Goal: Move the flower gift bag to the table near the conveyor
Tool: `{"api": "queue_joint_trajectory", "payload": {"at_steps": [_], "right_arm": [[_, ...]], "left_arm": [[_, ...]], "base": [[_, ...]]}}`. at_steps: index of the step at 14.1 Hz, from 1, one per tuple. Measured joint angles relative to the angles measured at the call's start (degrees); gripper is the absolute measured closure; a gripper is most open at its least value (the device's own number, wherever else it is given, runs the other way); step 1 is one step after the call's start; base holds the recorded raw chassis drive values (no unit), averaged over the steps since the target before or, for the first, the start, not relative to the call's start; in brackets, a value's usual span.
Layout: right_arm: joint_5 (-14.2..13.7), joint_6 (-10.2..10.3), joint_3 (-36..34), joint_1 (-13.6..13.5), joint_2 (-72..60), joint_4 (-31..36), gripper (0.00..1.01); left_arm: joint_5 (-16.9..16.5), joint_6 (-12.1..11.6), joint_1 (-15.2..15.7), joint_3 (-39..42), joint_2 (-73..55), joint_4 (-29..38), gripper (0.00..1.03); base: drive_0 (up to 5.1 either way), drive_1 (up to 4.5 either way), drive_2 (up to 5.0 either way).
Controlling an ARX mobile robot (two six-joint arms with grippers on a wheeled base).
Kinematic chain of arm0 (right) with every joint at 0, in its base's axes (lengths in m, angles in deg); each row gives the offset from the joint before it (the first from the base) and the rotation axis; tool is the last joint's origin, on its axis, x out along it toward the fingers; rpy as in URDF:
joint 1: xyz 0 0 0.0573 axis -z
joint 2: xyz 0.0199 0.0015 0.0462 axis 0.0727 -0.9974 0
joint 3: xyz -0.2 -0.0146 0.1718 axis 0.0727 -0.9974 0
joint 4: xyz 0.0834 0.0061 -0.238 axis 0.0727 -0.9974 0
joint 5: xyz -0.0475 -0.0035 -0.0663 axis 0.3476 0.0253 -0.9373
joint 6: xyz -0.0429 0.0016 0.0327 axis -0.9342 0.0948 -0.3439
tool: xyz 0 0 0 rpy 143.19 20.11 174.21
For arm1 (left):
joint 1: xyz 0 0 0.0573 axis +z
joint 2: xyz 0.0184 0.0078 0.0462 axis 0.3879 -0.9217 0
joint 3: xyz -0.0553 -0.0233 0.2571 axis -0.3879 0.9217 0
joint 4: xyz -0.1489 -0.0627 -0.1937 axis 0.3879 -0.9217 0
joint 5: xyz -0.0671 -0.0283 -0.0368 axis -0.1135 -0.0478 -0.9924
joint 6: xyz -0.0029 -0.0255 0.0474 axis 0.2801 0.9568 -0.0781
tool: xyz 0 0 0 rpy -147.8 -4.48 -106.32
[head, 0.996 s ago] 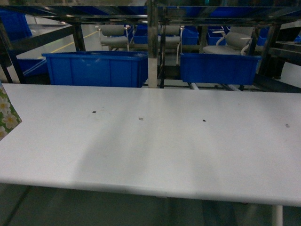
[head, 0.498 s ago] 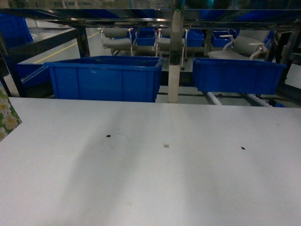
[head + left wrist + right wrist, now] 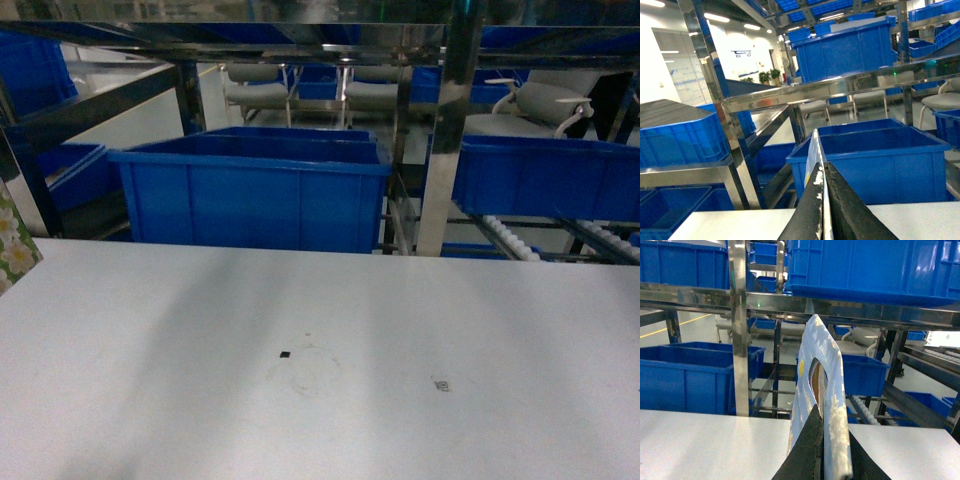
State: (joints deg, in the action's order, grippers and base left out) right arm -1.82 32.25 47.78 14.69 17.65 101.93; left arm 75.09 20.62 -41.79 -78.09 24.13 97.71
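Note:
At the left edge of the head view only a corner of the flower gift bag [image 3: 12,248] shows, printed with daisies, above the white table [image 3: 320,420]. Neither gripper appears in that view. In the left wrist view my left gripper [image 3: 823,169] is shut on a thin pale edge of the bag [image 3: 814,147], which stands up between the black fingers. My right gripper [image 3: 821,415] is shut on a pale-blue bag [image 3: 812,352] with a cut-out handle hole. The conveyor [image 3: 455,130], a steel rack with white rollers [image 3: 508,238], stands just behind the table.
Blue plastic bins sit on the rack behind the table's far edge: a large one [image 3: 250,190] at centre left and another [image 3: 545,175] at right. More bins [image 3: 865,265] fill the upper shelf. A small black mark [image 3: 285,354] lies on the tabletop.
The head view has closed in on the rack: the bins and steel post loom larger and further right, and the table marks have slid down the frame. The bag corner stays at the left edge.

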Motion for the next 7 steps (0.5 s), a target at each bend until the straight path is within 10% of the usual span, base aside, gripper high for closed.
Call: {"api": "queue_joint_trajectory", "payload": {"at_steps": [7], "right_arm": [[0.00, 0.00, 0.00, 0.00, 0.04, -0.13, 0.99]], "left_arm": [[0.35, -0.04, 0.02, 0.00, -0.02, -0.22, 1.01]], "base": [[0.8, 0.20, -1.2]]}}
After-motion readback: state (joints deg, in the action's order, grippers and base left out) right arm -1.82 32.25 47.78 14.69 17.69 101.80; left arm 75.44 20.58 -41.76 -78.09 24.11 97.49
